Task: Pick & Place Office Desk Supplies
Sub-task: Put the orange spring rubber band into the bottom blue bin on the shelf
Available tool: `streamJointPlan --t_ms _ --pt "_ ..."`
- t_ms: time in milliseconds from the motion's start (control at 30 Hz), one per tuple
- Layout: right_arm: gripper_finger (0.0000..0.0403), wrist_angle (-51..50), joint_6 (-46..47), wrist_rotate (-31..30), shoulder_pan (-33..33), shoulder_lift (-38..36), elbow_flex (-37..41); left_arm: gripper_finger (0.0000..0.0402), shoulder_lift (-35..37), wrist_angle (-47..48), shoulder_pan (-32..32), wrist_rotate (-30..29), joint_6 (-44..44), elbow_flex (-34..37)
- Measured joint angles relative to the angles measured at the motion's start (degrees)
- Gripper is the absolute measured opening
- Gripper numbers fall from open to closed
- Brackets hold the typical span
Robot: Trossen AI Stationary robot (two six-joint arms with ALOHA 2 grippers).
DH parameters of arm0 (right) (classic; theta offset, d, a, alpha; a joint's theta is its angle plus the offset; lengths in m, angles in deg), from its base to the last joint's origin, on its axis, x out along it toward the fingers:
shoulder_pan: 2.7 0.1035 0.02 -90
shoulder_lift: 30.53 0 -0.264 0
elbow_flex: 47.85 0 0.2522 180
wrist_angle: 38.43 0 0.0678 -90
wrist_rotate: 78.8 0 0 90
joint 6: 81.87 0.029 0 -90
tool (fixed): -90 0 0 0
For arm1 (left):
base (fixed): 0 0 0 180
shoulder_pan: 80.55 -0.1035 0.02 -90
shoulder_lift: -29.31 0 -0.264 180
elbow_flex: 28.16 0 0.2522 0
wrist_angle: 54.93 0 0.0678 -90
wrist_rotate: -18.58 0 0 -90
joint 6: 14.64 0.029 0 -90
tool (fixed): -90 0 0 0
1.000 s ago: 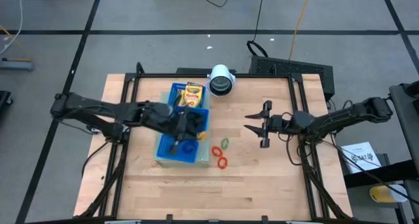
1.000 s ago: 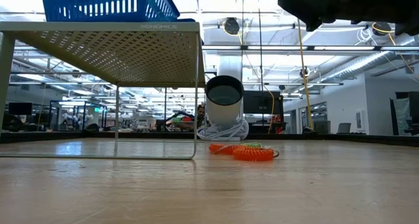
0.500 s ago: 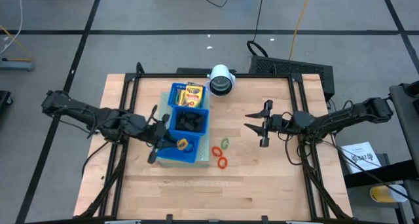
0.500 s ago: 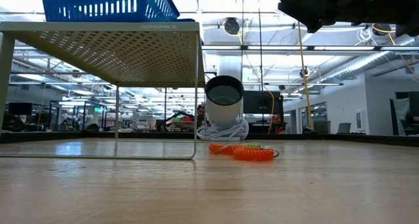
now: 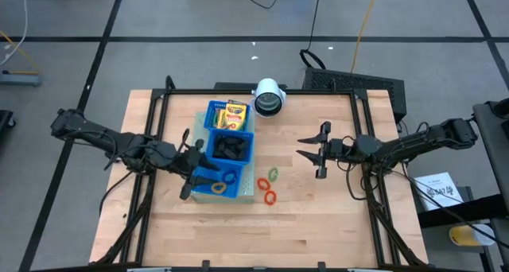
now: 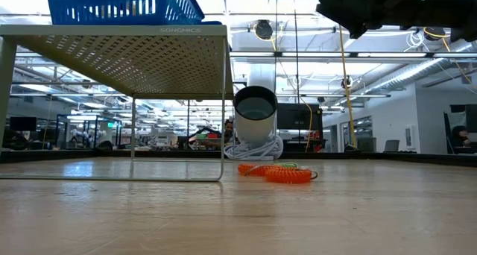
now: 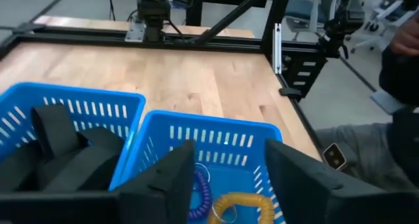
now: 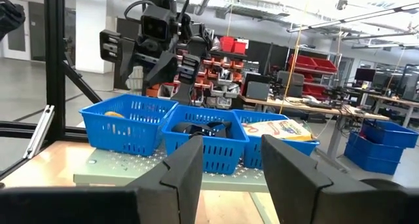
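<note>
Three blue baskets stand on a white perforated stand (image 6: 149, 42). A crayon box (image 5: 235, 110) lies in the far basket and black clips (image 5: 231, 148) in the middle one. In the near one lie a yellow ring (image 7: 243, 203) and a purple ring (image 7: 200, 196). My left gripper (image 7: 229, 178) hovers open above that near basket, at its left side (image 5: 199, 167). Red and orange rings (image 5: 266, 196) and a green ring (image 5: 273, 174) lie on the table right of the baskets. My right gripper (image 5: 301, 147) waits open, right of the rings.
A white cylinder with a dark centre (image 5: 269, 98) stands at the table's far edge behind the baskets. Bare wood lies near the front edge and between the rings and my right gripper. A person's dark sleeve (image 7: 400, 67) shows beyond the table's edge.
My left gripper has drawn back from over the middle basket toward the table's left and near edges, bringing the yellow ring along. It has let the ring go, and the ring now lies in the near basket beside the purple one. My right arm has kept still.
</note>
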Motion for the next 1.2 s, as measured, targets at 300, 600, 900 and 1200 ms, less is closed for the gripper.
streamJointPlan --t_ms 300,600,900,1200 --pt "0.0146 0.6 5.5 0.2 0.0 5.9 0.0 0.024 0.0 -3.6 -0.1 -2.8 4.2 0.0" --pt "0.0146 -2.3 11.7 6.9 -2.2 17.5 -5.2 0.0246 0.0 -4.6 -0.2 -4.7 5.8 0.0" --pt "0.0146 -17.7 15.3 18.9 -2.2 32.4 -17.2 0.0246 -0.1 -4.9 -2.4 -4.8 7.1 -0.1" --pt "0.0156 -26.4 9.6 22.9 0.1 43.0 -23.2 0.0246 -0.1 -6.1 -5.1 -4.7 8.0 -0.1"
